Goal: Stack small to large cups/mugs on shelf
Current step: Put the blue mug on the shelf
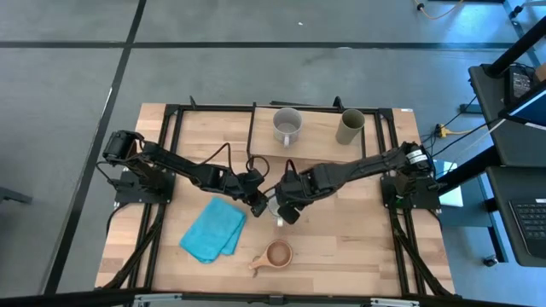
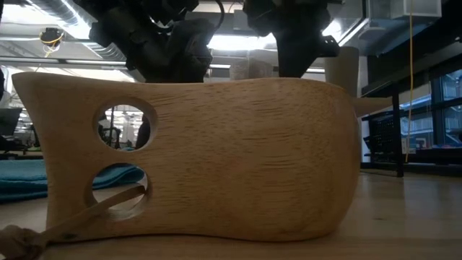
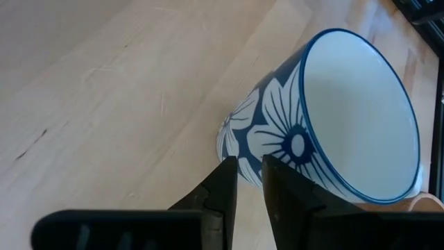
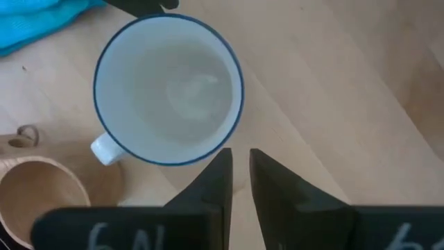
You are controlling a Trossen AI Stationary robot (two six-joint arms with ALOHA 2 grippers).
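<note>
L fingers [image 3: 248, 187] nrly closed, at white mug [image 3: 333, 118] wall | R fingers [image 4: 238, 182] nrly closed, above mug, empty

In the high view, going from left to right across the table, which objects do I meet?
blue cloth → wooden cup → grey mug → olive-green tumbler. The white mug between the two grippers is mostly hidden, so I leave it out.

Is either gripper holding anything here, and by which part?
Nothing held: left gripper and right gripper sit beside the white mug, jaws nearly shut and empty.
</note>
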